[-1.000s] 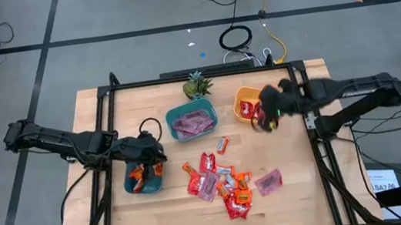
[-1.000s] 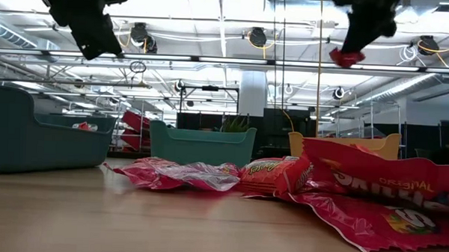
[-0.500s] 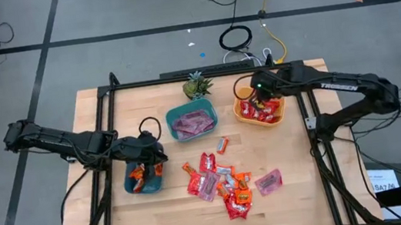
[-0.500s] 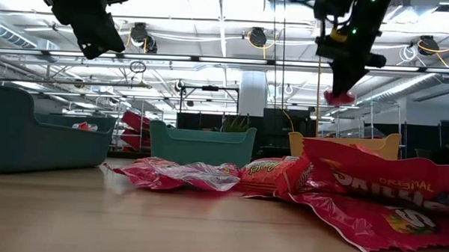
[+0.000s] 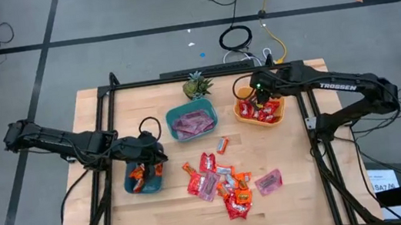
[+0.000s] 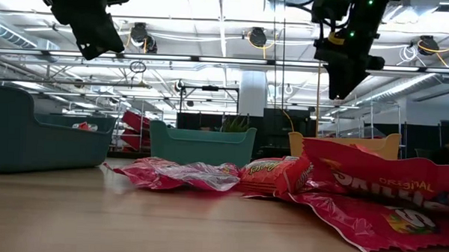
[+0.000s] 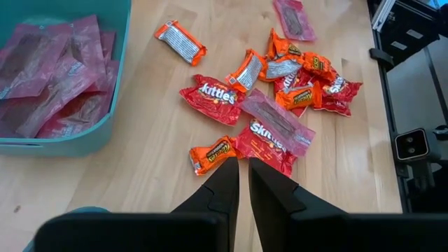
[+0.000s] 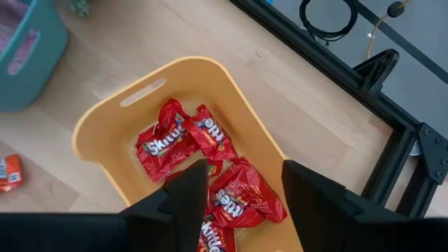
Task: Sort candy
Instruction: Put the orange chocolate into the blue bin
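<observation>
A pale wooden table point(image 5: 160, 219) is standing on a grey floor strewn with cables. At its centre a loose heap of shiny red, orange and pink-purple wrapped candy point(image 5: 221, 183) is lying, some packets reading "Skittles" point(image 7: 271, 145). The right gripper point(image 5: 259, 98) is hovering over the yellow plastic bowl point(image 8: 231, 98) of red Skittles packs, fingers spread and holding nothing. The left gripper point(image 7: 241, 175) is hanging above the small teal bowl point(image 5: 144, 184), fingers nearly together, empty.

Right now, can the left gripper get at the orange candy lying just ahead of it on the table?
Probably yes: the left gripper hangs nearly shut just short of the orange candy, nothing between them.
</observation>
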Tool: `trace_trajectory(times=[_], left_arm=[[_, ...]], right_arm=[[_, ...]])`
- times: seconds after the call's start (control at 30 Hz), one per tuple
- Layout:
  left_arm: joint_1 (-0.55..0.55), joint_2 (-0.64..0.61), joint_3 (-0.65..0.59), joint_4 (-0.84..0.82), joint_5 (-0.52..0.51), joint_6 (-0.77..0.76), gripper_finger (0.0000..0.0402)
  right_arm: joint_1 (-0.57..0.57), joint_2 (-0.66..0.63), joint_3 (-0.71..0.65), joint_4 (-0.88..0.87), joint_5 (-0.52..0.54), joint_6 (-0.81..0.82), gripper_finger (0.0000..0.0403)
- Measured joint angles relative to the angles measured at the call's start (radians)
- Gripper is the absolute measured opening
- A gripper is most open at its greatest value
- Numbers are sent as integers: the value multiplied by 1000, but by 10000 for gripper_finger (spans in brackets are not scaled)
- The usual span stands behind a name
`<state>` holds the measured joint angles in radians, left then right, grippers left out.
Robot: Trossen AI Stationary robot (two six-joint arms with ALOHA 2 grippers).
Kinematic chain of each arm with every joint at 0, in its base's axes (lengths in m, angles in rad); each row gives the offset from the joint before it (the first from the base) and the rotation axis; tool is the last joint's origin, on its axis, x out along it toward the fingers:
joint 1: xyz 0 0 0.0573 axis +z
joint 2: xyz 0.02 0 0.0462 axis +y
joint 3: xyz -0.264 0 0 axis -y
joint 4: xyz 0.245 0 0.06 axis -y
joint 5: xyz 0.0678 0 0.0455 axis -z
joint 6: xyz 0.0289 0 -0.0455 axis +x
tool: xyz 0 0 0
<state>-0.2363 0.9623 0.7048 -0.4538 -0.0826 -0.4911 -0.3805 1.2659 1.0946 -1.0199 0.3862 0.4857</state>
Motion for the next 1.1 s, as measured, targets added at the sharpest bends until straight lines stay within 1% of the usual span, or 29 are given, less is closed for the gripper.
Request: trace_trajectory(times=[0.23, 0.33, 0.47, 0.6, 0.77, 1.1], left_arm=[[0, 0, 0, 0, -1, 0, 44], [0, 0, 0, 0, -1, 0, 44], [0, 0, 0, 0, -2, 0, 44], [0, 0, 0, 0, -2, -1, 44], [0, 0, 0, 0, -3, -1, 44], [0, 0, 0, 0, -3, 1, 44]], right_arm=[[2, -39, 0, 0, -15, 25, 197], [4, -54, 0, -1, -53, 24, 201], [36, -86, 0, -1, -57, 39, 200], [107, -114, 0, -5, -52, 60, 194], [204, -133, 0, -8, -50, 125, 182], [450, -117, 0, 15, -50, 170, 158]])
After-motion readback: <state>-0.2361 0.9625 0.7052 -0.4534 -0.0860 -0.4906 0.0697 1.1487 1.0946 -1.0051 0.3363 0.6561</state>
